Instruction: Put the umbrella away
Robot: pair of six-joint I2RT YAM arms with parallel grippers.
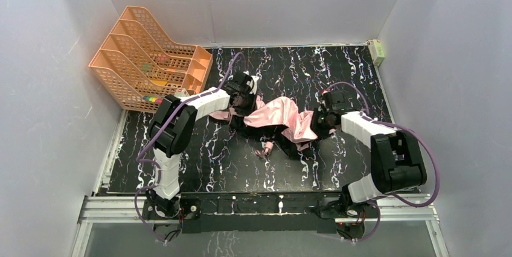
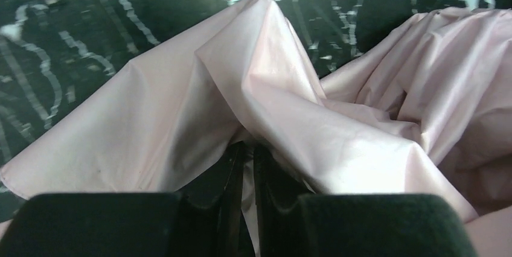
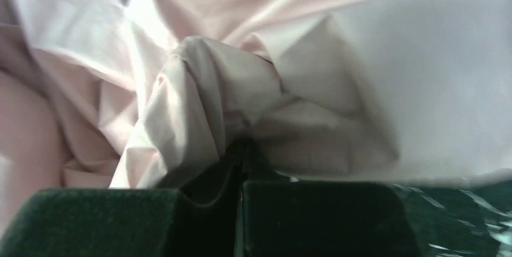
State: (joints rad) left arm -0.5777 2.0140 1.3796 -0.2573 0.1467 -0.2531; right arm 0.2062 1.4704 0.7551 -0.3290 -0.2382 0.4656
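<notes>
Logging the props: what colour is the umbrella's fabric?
The umbrella is pale pink, black underneath; best in the top external view.

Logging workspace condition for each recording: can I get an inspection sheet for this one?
Surface: black marbled table.
Job's things: umbrella, collapsed, pink fabric crumpled mid-table between the arms.
Clutter: orange file rack far left; small pale box in the far right corner.
Grippers: left gripper and right gripper, jaws shut on umbrella fabric.
Cables: purple cables along both arms.
Surroundings: white walls on three sides.
</notes>
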